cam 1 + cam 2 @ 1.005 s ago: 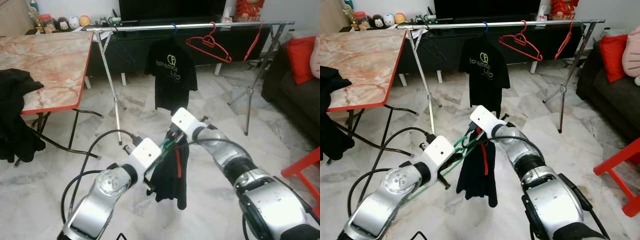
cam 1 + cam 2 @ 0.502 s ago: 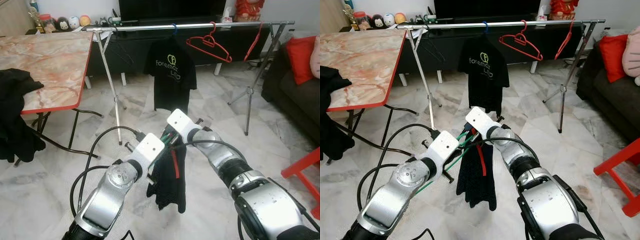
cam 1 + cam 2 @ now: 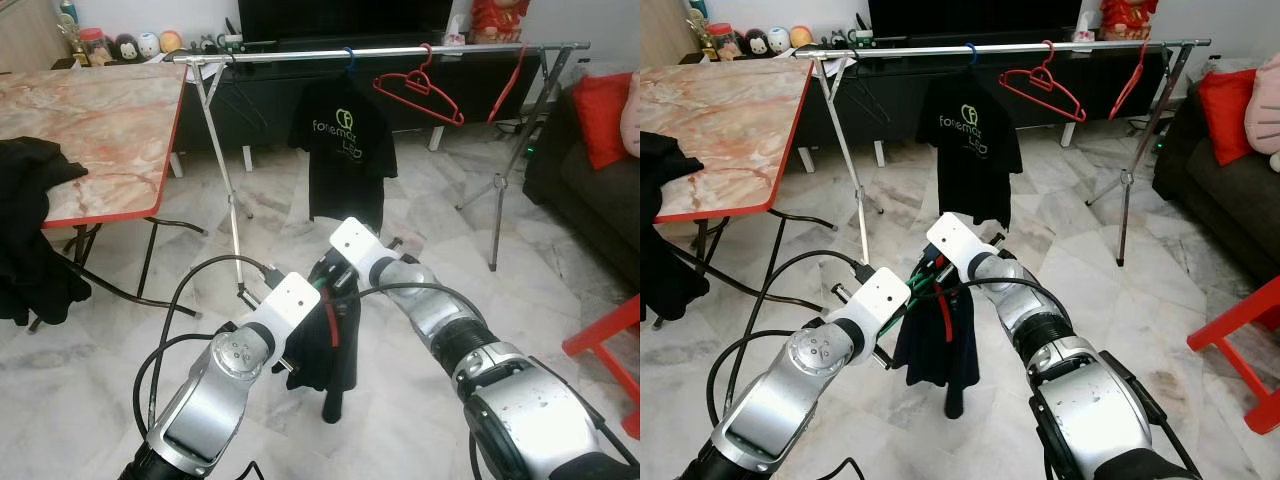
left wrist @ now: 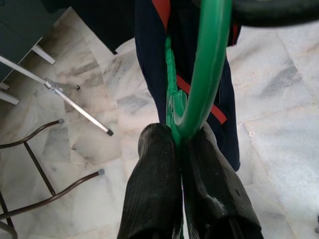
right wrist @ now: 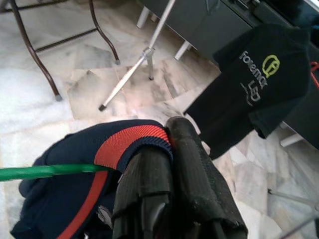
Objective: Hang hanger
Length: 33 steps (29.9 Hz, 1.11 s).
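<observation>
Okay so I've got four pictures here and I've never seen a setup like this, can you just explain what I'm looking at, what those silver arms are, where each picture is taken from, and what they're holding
The silver arms belong to a humanoid robot in a living room. The two wide pictures come from a pair of cameras on its head, looking forward and down at its own arms. The two close-ups come from cameras on its wrists, looking along the black fingers.

The left gripper is shut on a green hanger. A dark garment with red trim hangs from that hanger, and the right gripper pinches its red-edged collar.

Ahead stands a metal clothes rail with a black T-shirt and red hangers on it; the job is to hang the green hanger. To the robot's left is a marble-look table with dark cloth draped over its edge; to its right, a dark sofa.
</observation>
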Available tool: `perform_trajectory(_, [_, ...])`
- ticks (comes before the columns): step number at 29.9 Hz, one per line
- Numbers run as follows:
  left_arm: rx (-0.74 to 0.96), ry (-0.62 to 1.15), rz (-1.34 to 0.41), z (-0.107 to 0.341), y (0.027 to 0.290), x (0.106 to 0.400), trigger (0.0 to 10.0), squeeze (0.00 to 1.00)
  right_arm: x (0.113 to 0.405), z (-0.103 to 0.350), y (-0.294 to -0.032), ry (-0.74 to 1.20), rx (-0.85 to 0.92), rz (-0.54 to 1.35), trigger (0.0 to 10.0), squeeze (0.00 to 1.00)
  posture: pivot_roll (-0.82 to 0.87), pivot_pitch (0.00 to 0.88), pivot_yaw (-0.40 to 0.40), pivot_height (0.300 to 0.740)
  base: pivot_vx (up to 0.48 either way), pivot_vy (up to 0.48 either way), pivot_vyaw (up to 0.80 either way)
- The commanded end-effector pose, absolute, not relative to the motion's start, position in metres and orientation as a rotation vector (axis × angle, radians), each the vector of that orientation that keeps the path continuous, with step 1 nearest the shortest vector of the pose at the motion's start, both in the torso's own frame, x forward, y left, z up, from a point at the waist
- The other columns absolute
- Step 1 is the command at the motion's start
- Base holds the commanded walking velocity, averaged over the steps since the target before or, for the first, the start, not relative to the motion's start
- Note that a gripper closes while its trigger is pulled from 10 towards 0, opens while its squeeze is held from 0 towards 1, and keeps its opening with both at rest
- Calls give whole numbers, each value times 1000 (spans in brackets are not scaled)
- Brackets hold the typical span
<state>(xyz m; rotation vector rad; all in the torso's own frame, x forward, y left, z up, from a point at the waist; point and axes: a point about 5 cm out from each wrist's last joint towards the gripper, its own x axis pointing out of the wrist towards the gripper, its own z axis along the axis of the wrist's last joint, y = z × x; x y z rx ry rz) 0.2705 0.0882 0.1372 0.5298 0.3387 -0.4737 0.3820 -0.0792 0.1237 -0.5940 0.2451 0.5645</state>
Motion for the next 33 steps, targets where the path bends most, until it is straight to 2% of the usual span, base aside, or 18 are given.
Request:
perform_trajectory(1, [523, 376, -438, 132, 95, 274, 10000, 0, 383, 134, -71, 196, -545, 590, 10000, 0, 3, 0, -20, 740, 0, 0, 0])
perform_trajectory(5, [455, 357, -511, 132, 83, 270, 10000, 0, 378, 135, -58, 174, -535, 652, 10000, 0, -1, 0, -20, 740, 0, 0, 0])
perform_trajectory(12, [430, 348, -535, 132, 79, 268, 10000, 0, 376, 135, -53, 166, -528, 674, 10000, 0, 1, 0, -22, 740, 0, 0, 0])
perform_trajectory(21, [567, 516, -457, 111, 96, 269, 10000, 0, 376, 149, -37, 129, -465, 664, 10000, 0, -2, 0, -22, 740, 0, 0, 0])
perform_trajectory(33, [580, 564, -407, 106, 101, 270, 10000, 0, 373, 150, -31, 126, -454, 677, 10000, 0, -2, 0, -23, 740, 0, 0, 0])
